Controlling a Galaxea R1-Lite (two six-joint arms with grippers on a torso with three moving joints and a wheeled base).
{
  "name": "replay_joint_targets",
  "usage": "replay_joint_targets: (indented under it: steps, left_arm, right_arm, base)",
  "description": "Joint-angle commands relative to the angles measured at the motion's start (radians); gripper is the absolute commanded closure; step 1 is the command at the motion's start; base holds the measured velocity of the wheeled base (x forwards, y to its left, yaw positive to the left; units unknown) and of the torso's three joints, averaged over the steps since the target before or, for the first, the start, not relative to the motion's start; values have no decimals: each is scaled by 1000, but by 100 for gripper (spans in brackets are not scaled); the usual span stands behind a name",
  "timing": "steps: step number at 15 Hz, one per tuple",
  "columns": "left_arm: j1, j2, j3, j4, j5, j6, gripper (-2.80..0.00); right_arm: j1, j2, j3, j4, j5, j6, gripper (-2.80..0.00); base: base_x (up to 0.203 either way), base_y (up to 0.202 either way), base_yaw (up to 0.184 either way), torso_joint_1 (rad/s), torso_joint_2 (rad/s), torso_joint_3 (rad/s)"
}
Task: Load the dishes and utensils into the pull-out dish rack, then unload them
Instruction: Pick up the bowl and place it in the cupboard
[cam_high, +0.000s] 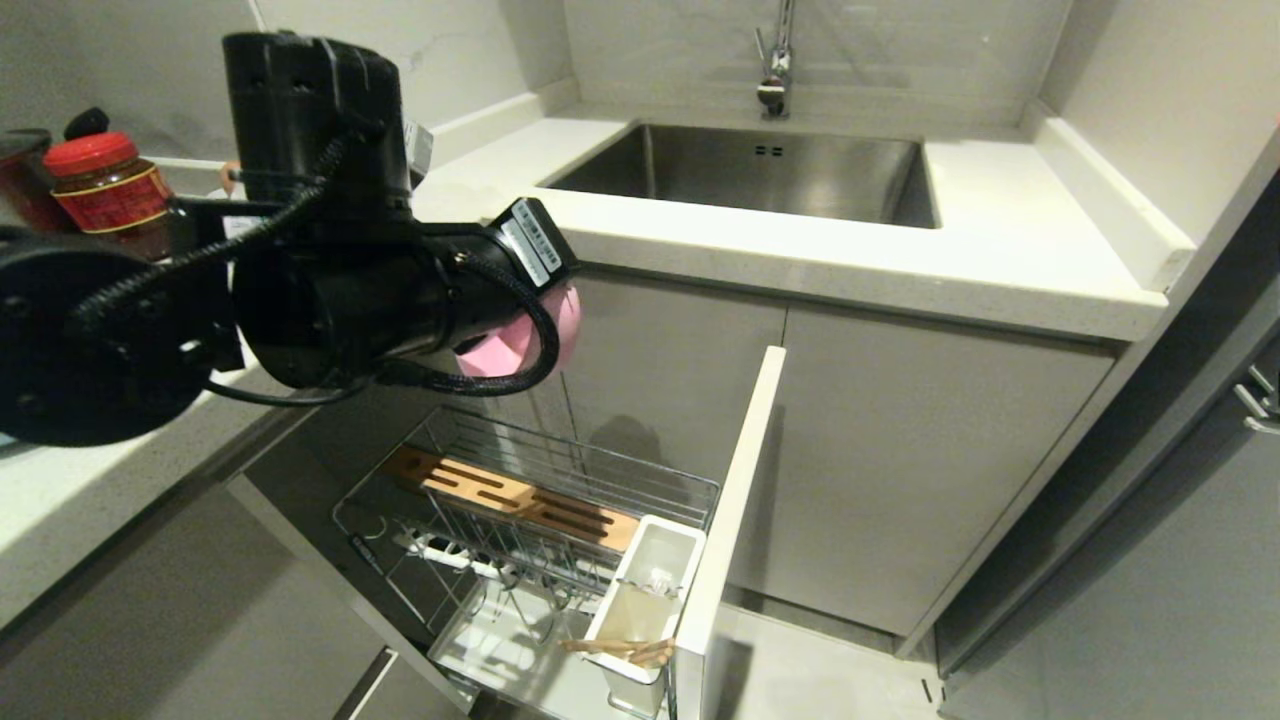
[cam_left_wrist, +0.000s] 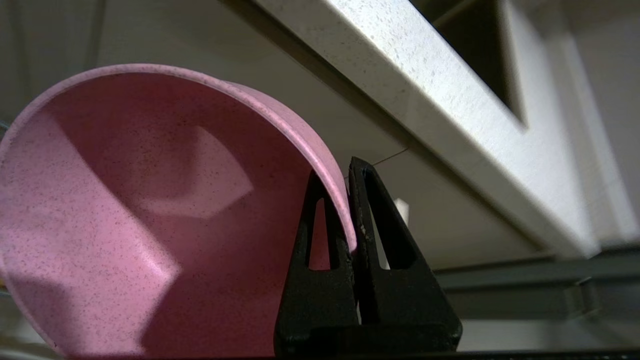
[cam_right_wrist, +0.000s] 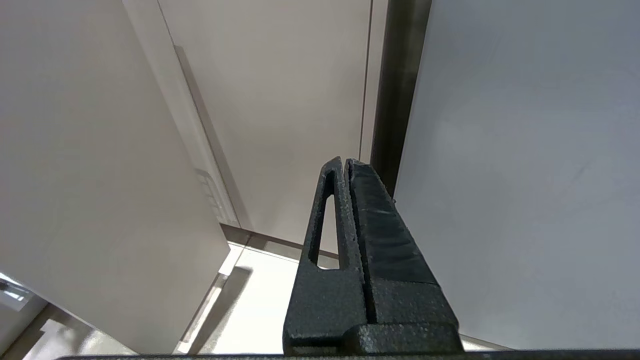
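The left gripper (cam_left_wrist: 347, 172) pinches the rim of the pink bowl (cam_left_wrist: 150, 210), its two black fingers (cam_left_wrist: 320, 240) closed on the thin wall, one inside and one outside. The bowl is matte, speckled with fine dark flecks, and hangs tilted on its side in the air beside the tabletop (cam_high: 850, 260) edge, above the open rack (cam_high: 560, 500). In the head view the black left arm (cam_high: 330, 250) hides most of the bowl; only a pink sliver shows past the wrist. A white label on the wrist carries print too small to read.

Below, the chrome wire rack stands pulled out, with a slotted wooden strip (cam_high: 520, 495), a white cup (cam_high: 645, 600) at the front corner and a tall white front panel (cam_high: 730, 520). Chopsticks (cam_high: 625, 650) lie across the cup's near end, their length partly cut off by its wall.

A red-lidded jar (cam_high: 105, 185) stands on the tabletop at far left, its label unreadable. A steel sink (cam_high: 760, 175) sits behind.

The right gripper (cam_right_wrist: 346, 165) hangs idle near pale cabinet doors (cam_right_wrist: 280, 110), fingers pressed together on nothing.
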Motion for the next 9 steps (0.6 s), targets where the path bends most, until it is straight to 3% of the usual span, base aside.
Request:
replay_joint_targets:
  steps: [1, 5, 9]
  left_arm:
    - [-4, 52, 90, -181, -10, -245, 0]
    - [5, 150, 162, -334, 7, -412, 0]
    - [24, 293, 278, -685, 17, -420, 0]
  right_arm:
    - [0, -1, 26, -1, 0, 0, 0]
    - [0, -1, 26, -1, 0, 0, 0]
    - [0, -1, 26, -1, 0, 0, 0]
  base:
    - [0, 0, 0, 0, 0, 0]
    - [0, 0, 0, 0, 0, 0]
    - [0, 0, 0, 0, 0, 0]
